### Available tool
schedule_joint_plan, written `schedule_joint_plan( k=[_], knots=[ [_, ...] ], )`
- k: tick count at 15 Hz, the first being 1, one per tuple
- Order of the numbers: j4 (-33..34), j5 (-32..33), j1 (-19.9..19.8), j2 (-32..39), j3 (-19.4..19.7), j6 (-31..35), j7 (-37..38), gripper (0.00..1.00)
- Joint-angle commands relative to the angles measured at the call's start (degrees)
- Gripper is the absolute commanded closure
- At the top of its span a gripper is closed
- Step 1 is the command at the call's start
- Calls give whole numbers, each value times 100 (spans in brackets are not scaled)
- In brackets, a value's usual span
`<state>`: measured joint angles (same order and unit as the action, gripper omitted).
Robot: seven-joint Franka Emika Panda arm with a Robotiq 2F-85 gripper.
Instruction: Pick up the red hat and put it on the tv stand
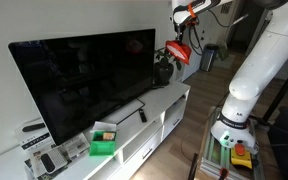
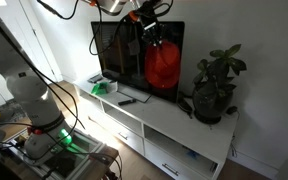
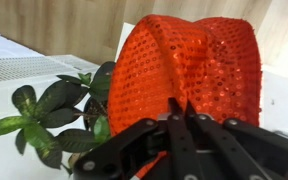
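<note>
The red hat (image 3: 189, 70) hangs from my gripper (image 3: 179, 108), whose fingers are shut on its fabric. In both exterior views the red hat (image 1: 179, 53) (image 2: 163, 67) is held in the air above the tv stand (image 1: 159, 108) (image 2: 174, 118), a long low white cabinet, in front of the black TV's edge and beside the potted plant. The gripper (image 2: 150, 32) holds the hat from above. In the wrist view the hat fills most of the picture, with the plant's leaves to its left.
A black TV (image 1: 84, 75) stands on the cabinet. A dark potted plant (image 2: 214, 90) (image 1: 164, 68) (image 3: 54, 115) sits at one end. A green box (image 1: 104, 140) (image 2: 101, 87) and a remote (image 2: 127, 100) lie on the top. The robot base (image 1: 234, 125) stands on a cart.
</note>
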<state>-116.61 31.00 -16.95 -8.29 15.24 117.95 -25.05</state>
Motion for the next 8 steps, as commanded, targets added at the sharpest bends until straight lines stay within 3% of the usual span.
schedule_joint_plan(
  k=[1,4,8],
  knots=[
    [-309,342,122,423,-61,-172,145,99],
    [-312,165,165,914,-29,-78,141,99],
    [-370,146,165,864,-37,-66,96,94]
  ],
)
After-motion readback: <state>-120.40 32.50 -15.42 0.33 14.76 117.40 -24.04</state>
